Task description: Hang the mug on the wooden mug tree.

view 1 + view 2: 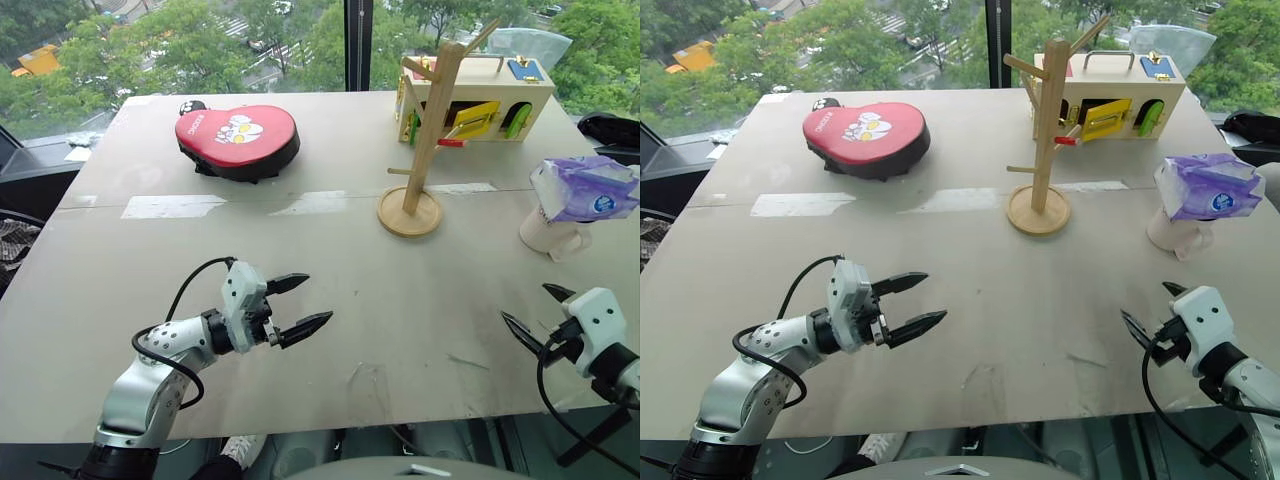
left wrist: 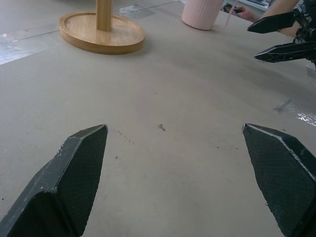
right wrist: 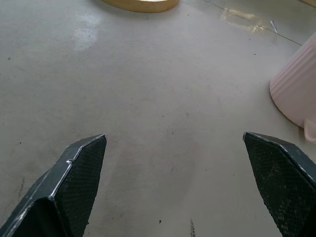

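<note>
The mug (image 1: 545, 235) is pale and ribbed, with a loop handle. It stands upright near the table's right edge, and a purple-and-white packet (image 1: 585, 188) rests on top and hides its inside. The wooden mug tree (image 1: 430, 130) stands on its round base (image 1: 410, 213) to the left of the mug, its pegs bare. My right gripper (image 1: 525, 303) hovers open over the table in front of the mug, apart from it. My left gripper (image 1: 318, 298) is open above the front left of the table and points toward the right one. Both hold nothing.
A red heart-shaped pad (image 1: 238, 138) lies at the back left. A pale wooden box (image 1: 480, 95) with coloured latches stands just behind the mug tree. The table's front edge (image 1: 400, 420) runs just below both grippers. Bare tabletop lies between the grippers and the tree.
</note>
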